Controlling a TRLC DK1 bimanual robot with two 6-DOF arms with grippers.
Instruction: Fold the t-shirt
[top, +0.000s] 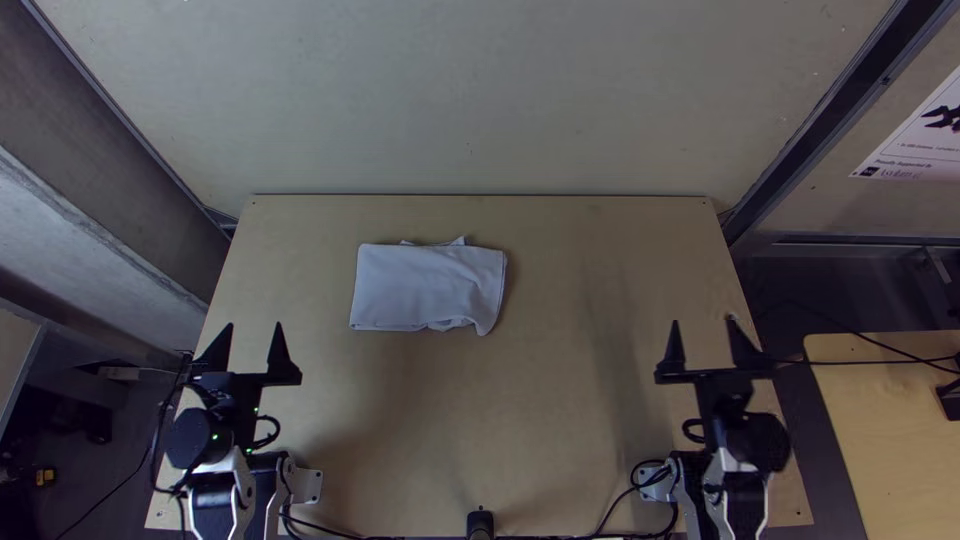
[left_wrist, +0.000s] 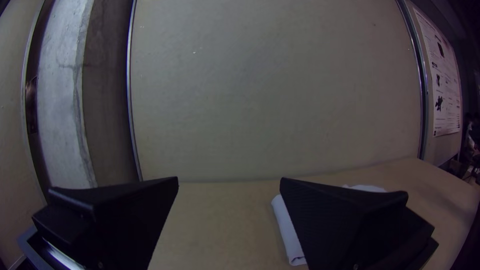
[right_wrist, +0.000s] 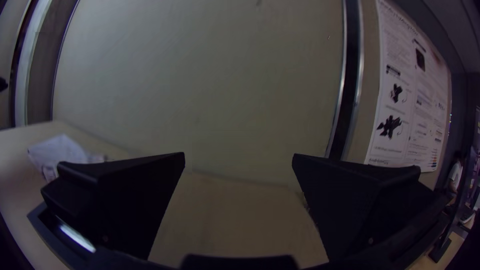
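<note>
The white t-shirt (top: 428, 287) lies folded into a compact, roughly rectangular bundle on the far part of the table, left of the middle, with small bits of cloth poking out along its far edge and a rounded near right corner. My left gripper (top: 254, 333) stands open at the table's left side, nearer than the shirt and apart from it; in the left wrist view the left gripper (left_wrist: 229, 184) has nothing between its fingers, and one finger partly hides the t-shirt (left_wrist: 289, 232). Over the right side, my right gripper (top: 702, 325) is open and empty. The right wrist view shows the right gripper (right_wrist: 239, 156) and the t-shirt (right_wrist: 60, 154).
Bare light wood of the table (top: 560, 400) lies between the arms and right of the shirt. A pale wall panel (top: 470, 100) rises behind the far edge. Black cables (top: 600, 535) run along the near edge, by a small dark post (top: 480, 522).
</note>
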